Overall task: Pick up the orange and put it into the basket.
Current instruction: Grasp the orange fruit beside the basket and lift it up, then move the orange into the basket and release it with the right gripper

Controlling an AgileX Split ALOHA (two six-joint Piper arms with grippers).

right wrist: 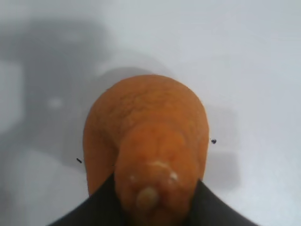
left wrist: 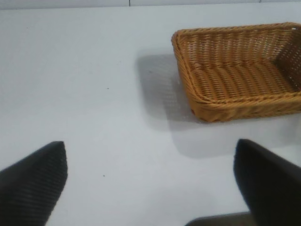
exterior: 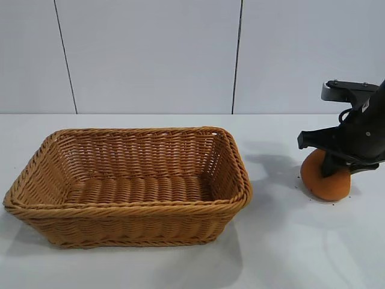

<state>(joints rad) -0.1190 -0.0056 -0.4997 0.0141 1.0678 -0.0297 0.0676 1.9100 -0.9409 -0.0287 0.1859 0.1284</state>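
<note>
Orange [exterior: 325, 180]: sat on the white table [exterior: 283, 241] at the exterior view's 3 o'clock edge, well apart from the basket. Right claw [exterior: 334, 167]: closed on the orange, fingers [right wrist: 221, 209] pressed against both flanks. Basket [exterior: 129, 208]: lay toward 8 o'clock, upright. Left claw [left wrist: 150, 188]: spread wide over bare table, near the basket, holding nothing.
</note>
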